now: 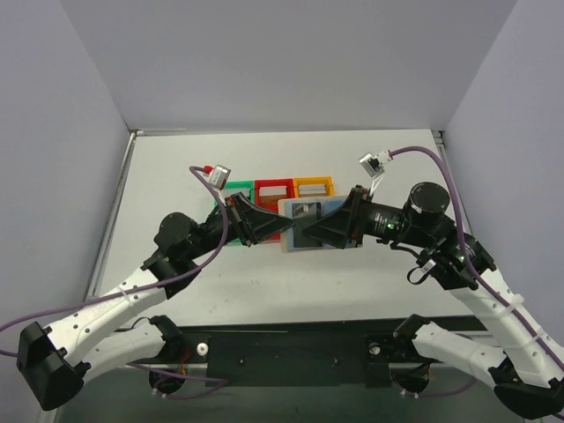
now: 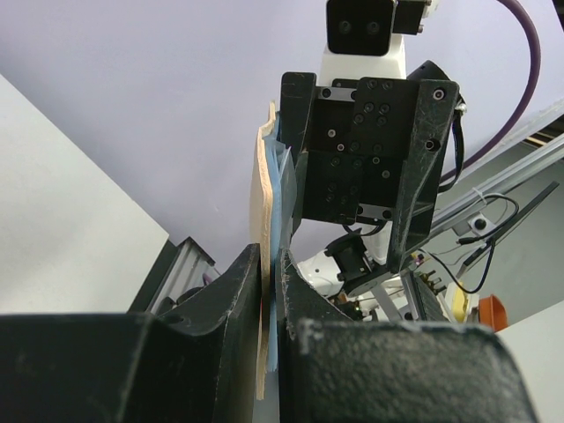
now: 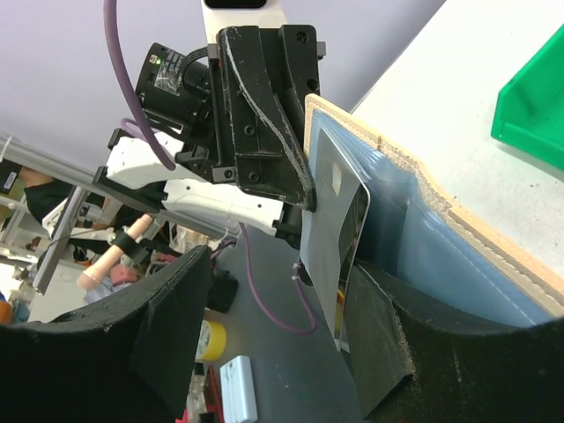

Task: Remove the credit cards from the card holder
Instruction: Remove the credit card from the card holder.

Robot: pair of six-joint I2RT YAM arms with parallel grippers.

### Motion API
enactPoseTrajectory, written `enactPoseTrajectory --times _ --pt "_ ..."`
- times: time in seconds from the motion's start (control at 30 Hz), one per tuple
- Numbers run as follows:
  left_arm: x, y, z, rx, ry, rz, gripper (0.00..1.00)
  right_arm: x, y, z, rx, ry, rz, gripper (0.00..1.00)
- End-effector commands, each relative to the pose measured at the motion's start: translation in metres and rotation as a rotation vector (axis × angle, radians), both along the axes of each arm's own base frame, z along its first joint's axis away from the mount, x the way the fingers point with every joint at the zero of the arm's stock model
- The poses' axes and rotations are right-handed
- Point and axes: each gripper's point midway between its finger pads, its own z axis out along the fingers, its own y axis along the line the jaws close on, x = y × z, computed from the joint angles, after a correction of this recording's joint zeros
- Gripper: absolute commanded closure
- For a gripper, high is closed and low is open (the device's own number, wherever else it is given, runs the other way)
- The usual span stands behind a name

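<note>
1. While the left pincer (image 2: pixel 269 264) clamps the card holder (image 2: pixel 262 185) by its left edge, nearly shut on the tan cover and blue panel together, that grip needs to be firm and level. The holder hangs between the two arms, apparently off the bench (image 1: pixel 176 176), with the red bin (image 1: pixel 273 188) just beyond it.
2. At the holder's middle, a grey card (image 3: pixel 333 211) stands partly out of a blue pocket. Drawing it free looks like the step in hand.
3. On the holder's right, the right pincer (image 3: pixel 278 269) gapes wide around that card, gripping nothing yet. It should close on the card's bare end only, clear of the blue panel, then pull straight along the pocket, away from the left pincer.
</note>
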Motion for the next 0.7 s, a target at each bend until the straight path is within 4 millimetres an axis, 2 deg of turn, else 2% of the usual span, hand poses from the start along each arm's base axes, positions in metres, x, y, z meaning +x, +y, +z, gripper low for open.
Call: enactPoseTrajectory --times 0.0,0.1,0.27,0.67 --pt "-0.014 0.004 0.030 -0.078 -0.063 -0.035 0.99 -0.001 0.008 0.002 0.017 -0.001 0.043 0.44" --pt "-0.015 0.005 0.031 -0.080 -0.066 -0.035 0.94 0.000 0.007 0.000 0.015 0.005 0.041 0.44" --pt "-0.016 0.007 0.031 -0.083 -0.064 -0.030 0.86 -0.001 0.007 0.003 0.020 -0.003 0.040 0.57" --pt "-0.018 0.015 0.027 -0.067 -0.063 -0.003 0.78 0.000 0.001 0.007 0.025 -0.012 0.020 0.58"
